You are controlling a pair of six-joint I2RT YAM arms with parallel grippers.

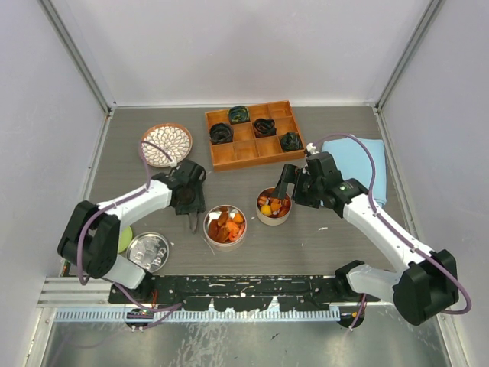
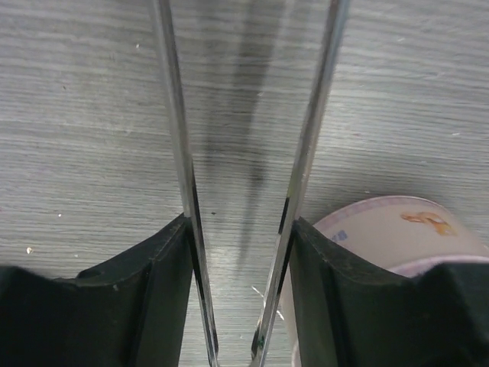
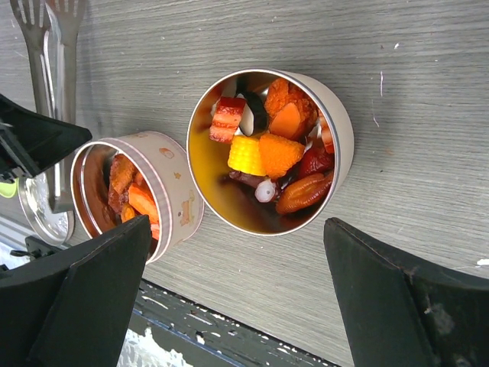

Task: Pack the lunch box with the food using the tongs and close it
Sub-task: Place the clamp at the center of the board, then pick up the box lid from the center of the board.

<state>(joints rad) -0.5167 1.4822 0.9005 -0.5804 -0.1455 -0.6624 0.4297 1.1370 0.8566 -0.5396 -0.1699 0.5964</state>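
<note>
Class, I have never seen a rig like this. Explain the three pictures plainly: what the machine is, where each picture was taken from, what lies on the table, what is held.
The machine is two robot arms. One picture looks down from above; the other two come from a camera on each wrist. On the table stand a left tin and a right tin, both holding food, plus a lid, a wooden tray of dark coils, a patterned plate and a blue cloth. The left gripper grips the tongs; the right gripper hangs open above the right tin.
</note>
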